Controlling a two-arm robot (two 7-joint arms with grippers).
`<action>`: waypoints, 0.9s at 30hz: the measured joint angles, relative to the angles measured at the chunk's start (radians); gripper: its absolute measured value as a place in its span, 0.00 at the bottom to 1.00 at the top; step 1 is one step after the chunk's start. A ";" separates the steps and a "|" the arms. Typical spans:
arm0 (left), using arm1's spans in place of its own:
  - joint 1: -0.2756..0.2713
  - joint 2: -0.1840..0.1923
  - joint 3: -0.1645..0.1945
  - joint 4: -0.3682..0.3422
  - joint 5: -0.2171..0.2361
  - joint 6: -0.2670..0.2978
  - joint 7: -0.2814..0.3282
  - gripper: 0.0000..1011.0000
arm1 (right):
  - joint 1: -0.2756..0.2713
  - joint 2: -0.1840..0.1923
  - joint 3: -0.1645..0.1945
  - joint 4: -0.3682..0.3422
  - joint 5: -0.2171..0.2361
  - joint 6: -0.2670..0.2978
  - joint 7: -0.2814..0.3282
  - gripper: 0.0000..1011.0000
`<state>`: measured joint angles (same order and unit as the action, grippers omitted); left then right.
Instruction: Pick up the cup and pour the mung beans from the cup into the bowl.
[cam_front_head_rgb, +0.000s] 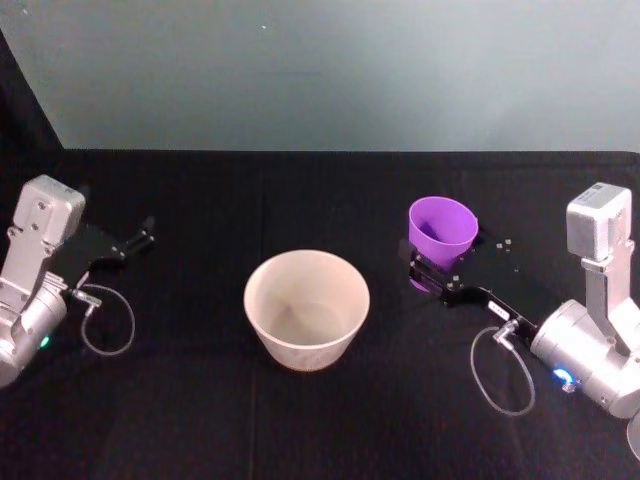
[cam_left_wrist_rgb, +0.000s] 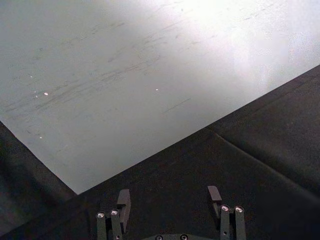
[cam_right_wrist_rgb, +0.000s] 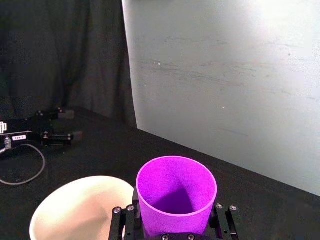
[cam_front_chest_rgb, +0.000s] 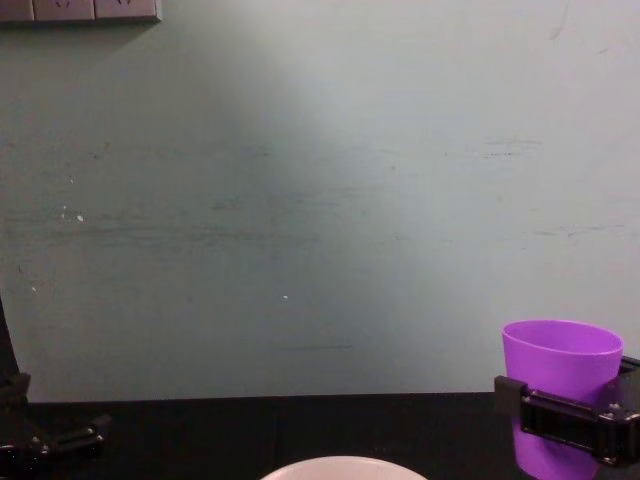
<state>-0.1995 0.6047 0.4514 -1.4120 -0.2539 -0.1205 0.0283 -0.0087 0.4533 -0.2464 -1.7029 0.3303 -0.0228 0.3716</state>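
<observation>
Strong glare whitens the wall (cam_right_wrist_rgb: 260, 60) behind the bowl (cam_front_head_rgb: 305, 350) in both wrist views; elsewhere it is softly, evenly lit. Around the bowl the black table (cam_front_head_rgb: 200, 420) stays dim, swallowing shadows; the cup (cam_right_wrist_rgb: 172, 222) beside it is dark inside.

The cup (cam_front_head_rgb: 443, 230) is a bright solid purple, no print on it. The bowl (cam_front_head_rgb: 305, 345) is a pale pinkish cream, plain inside and out. The table (cam_front_head_rgb: 200, 420) is flat black all over, and the left claw (cam_front_head_rgb: 143, 238) and right claw (cam_front_head_rgb: 440, 262) are black too, so they kinda blend in. The arms (cam_front_head_rgb: 600, 350) are silver-grey with a tiny blue-green light on each. The wall (cam_front_head_rgb: 350, 70) is pale grey-green with faint scuff streaks.
</observation>
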 joint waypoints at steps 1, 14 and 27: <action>0.000 0.000 0.000 0.000 0.000 0.000 0.000 0.99 | 0.000 0.000 0.000 0.000 0.000 0.000 0.000 0.72; 0.000 0.000 0.000 0.000 0.000 0.000 0.000 0.99 | 0.000 0.000 0.000 0.000 0.000 0.000 0.000 0.72; 0.000 0.000 0.000 0.000 0.000 0.000 0.000 0.99 | 0.000 0.000 0.000 0.000 0.000 0.000 0.000 0.72</action>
<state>-0.1995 0.6047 0.4514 -1.4120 -0.2538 -0.1206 0.0283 -0.0087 0.4533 -0.2464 -1.7029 0.3303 -0.0228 0.3717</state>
